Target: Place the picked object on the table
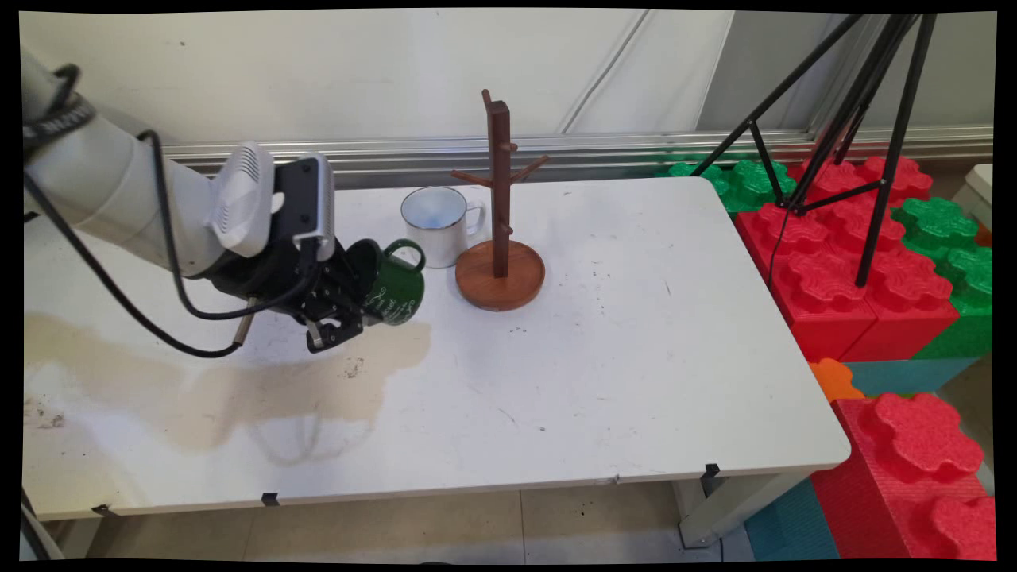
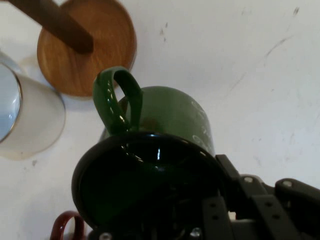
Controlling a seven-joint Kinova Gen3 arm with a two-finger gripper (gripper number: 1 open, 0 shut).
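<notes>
The black two-finger gripper (image 1: 338, 306) is clenched on the rim of a dark green enamel mug with white lettering on its side (image 1: 395, 287); the mug is tipped, its black-rimmed mouth turned toward the gripper and its base pointing away to the right, and it appears lifted just off the white surface (image 1: 604, 357); its looped green handle (image 1: 407, 250) sits on the upper side. In the hand view the green mug (image 2: 170, 117) fills the centre directly ahead of the gripper (image 2: 200, 220), its open mouth facing the camera and its handle (image 2: 117, 97) standing up at the top left; the linkage rises at the lower right against the rim.

Just beyond the mug stands a white enamel mug with a metal rim (image 1: 438, 222), upright, its handle to the right; beside that, to the right, is a dark brown wooden mug tree with a round base and short pegs (image 1: 499, 202), close to the green mug without touching it. A small dark red handle-like loop (image 2: 67, 225) shows at the bottom left of the hand view; what it belongs to cannot be told.

At the right of the surface lie large red and green foam blocks (image 1: 866, 262), with a black tripod (image 1: 866, 119) standing over them.
</notes>
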